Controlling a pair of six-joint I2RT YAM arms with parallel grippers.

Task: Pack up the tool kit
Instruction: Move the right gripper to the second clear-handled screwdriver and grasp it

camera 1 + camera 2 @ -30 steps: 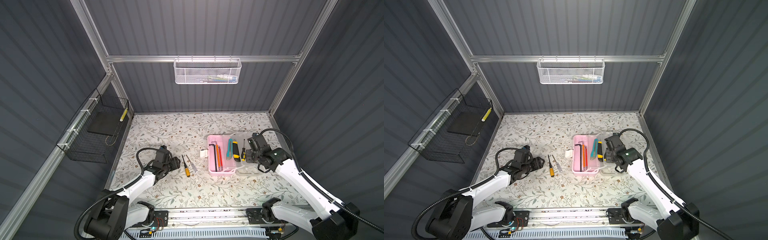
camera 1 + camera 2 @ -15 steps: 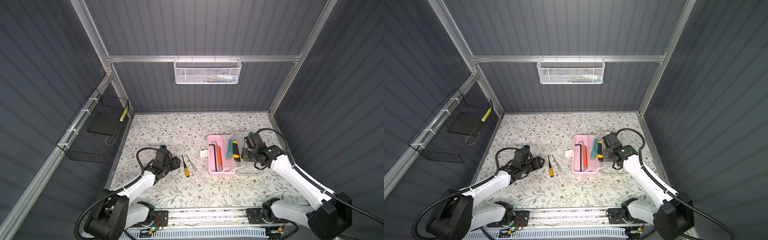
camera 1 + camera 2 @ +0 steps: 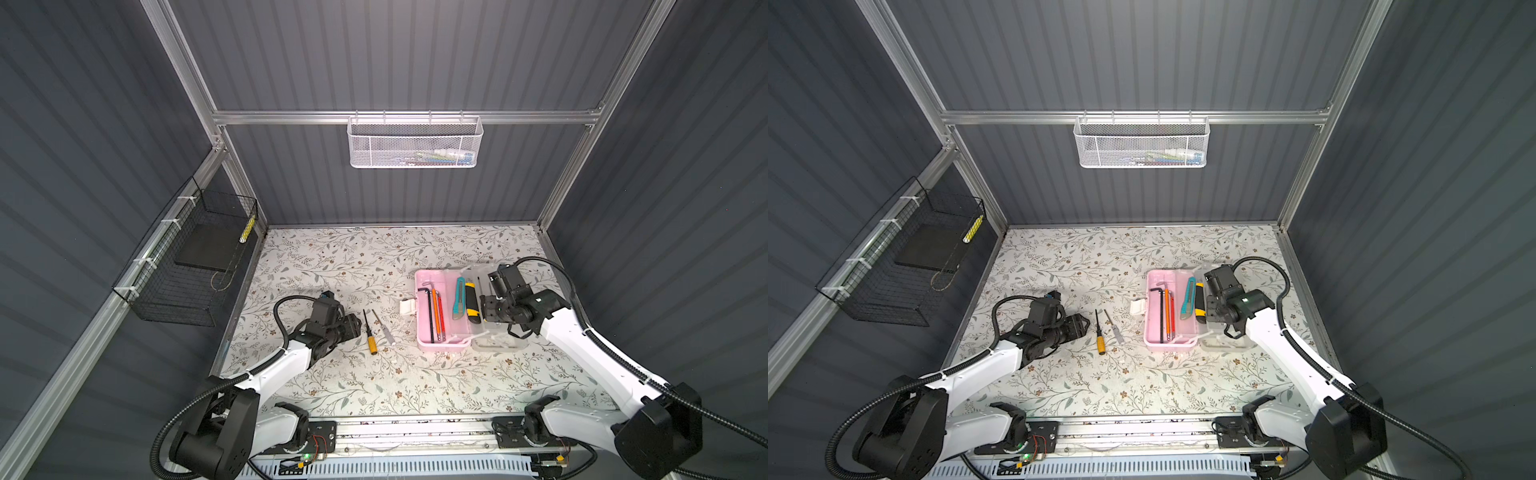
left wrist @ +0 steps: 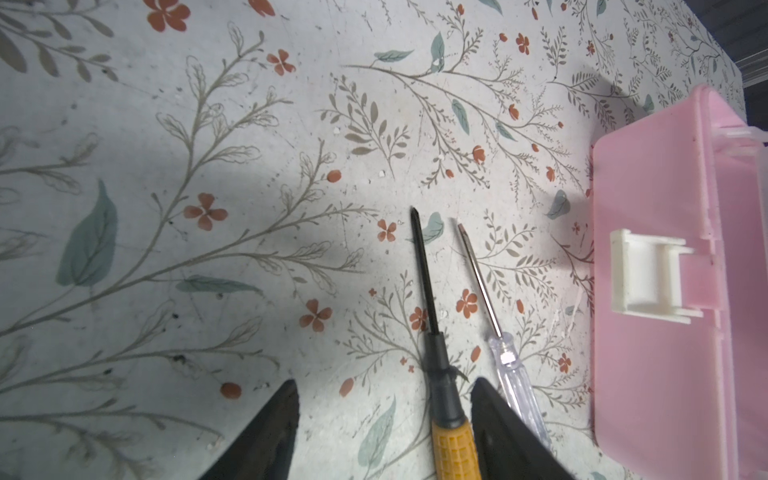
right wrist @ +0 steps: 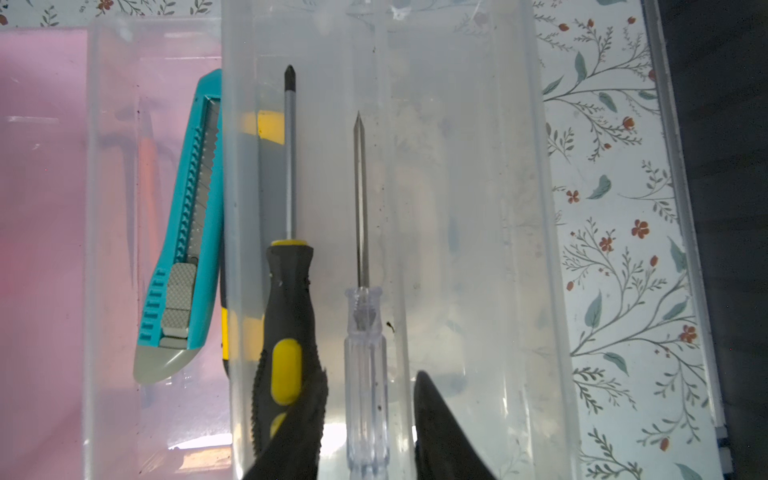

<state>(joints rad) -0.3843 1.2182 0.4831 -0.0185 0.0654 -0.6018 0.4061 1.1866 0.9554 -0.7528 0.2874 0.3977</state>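
Observation:
The pink tool box (image 3: 453,337) lies open, its frosted lid (image 3: 498,341) flat to its right. Inside are hex keys (image 3: 434,307), a teal knife (image 3: 458,297) and a yellow knife (image 3: 471,303). On the lid (image 5: 457,208) rest a black-yellow screwdriver (image 5: 289,299) and a clear-handled one (image 5: 361,208). My right gripper (image 5: 370,374) stands open astride the clear handle, with a gap on both sides. My left gripper (image 4: 384,382) is open low over the table, and an orange-handled screwdriver (image 4: 453,444) lies between its jaws. A small clear screwdriver (image 4: 515,382) lies just outside them.
A white mesh basket (image 3: 415,145) hangs on the back wall and a black wire basket (image 3: 195,266) on the left wall. The box's white latch (image 4: 644,274) sticks out toward the two loose screwdrivers. A metal rail runs along the table's front edge.
My right gripper has shifted a little over the lid and its jaws have parted from shut to open. The left arm has not moved.

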